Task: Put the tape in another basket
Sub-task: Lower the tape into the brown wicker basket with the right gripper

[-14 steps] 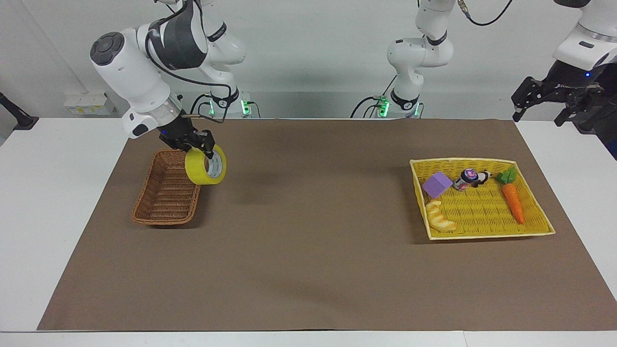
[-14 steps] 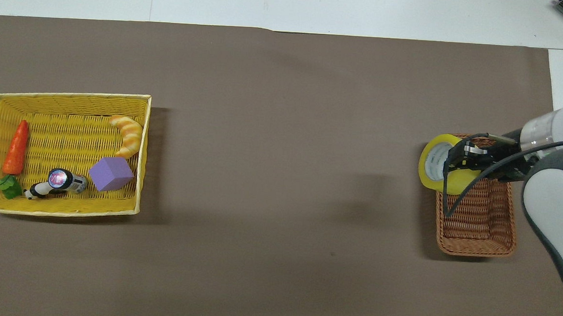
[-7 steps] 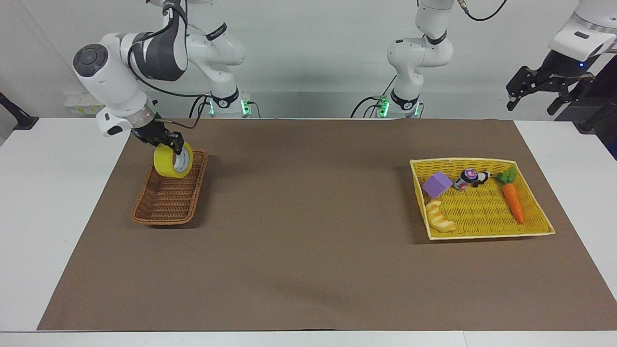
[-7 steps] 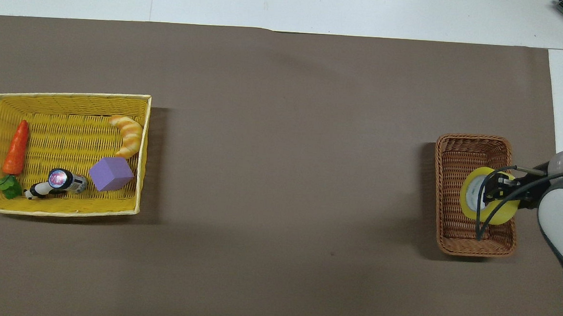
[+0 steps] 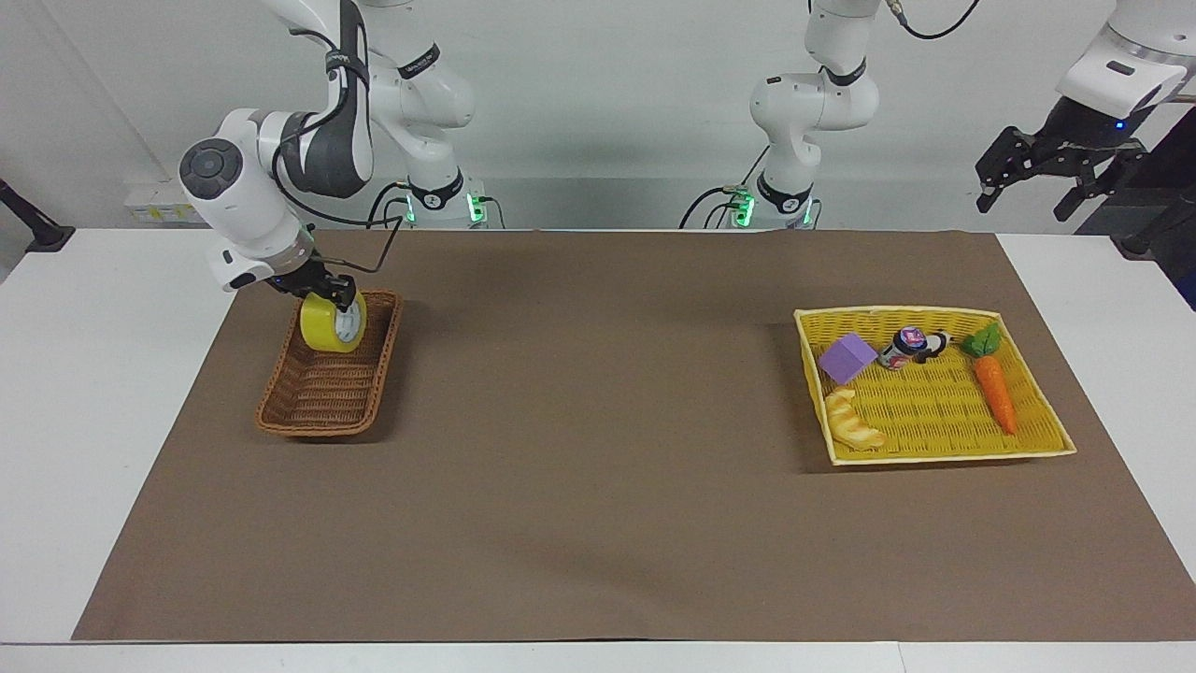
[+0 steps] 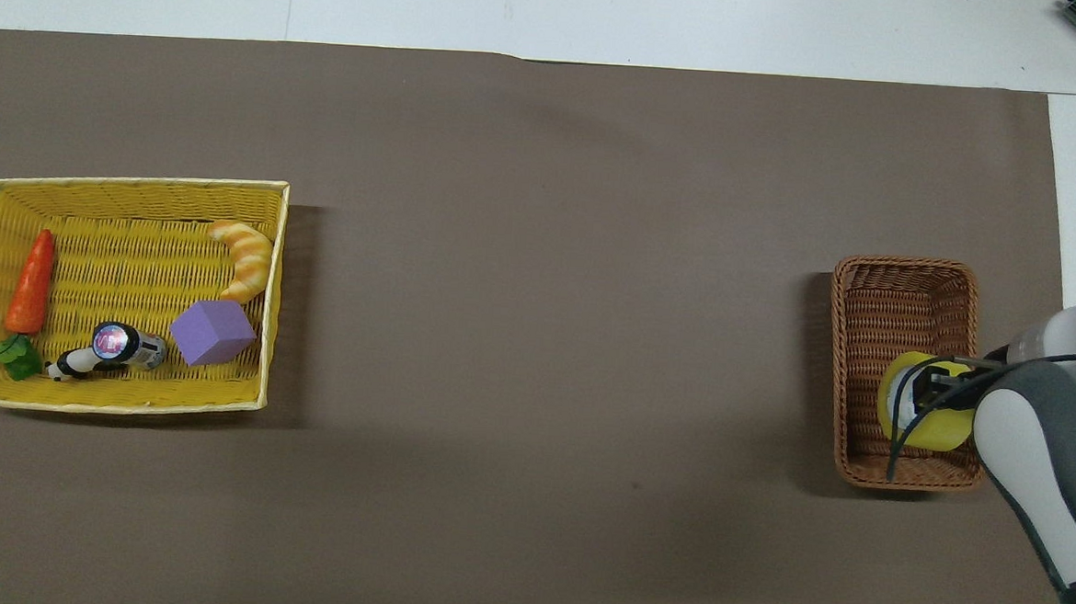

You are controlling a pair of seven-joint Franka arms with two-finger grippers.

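The yellow tape roll (image 5: 327, 323) stands on edge, held in my right gripper (image 5: 322, 293), which is shut on its top rim. The roll is down inside the brown wicker basket (image 5: 318, 397), at the basket's end nearer the robots. I cannot tell whether it rests on the basket's bottom. In the overhead view the tape (image 6: 896, 415) shows partly under the right gripper (image 6: 936, 395), inside the basket (image 6: 902, 298). My left gripper (image 5: 1028, 187) hangs open and empty, raised off the left arm's end of the table, and waits.
A flat yellow woven tray (image 5: 934, 411) lies toward the left arm's end of the table. It holds a purple block (image 5: 847, 358), a small can (image 5: 904, 346), a carrot (image 5: 992, 385) and a croissant (image 5: 852, 421). A brown mat (image 5: 598, 449) covers the table.
My right gripper carried the tape from beside the basket's rim to over the basket, then lowered it into the end nearer the robots. The left gripper rose slightly.
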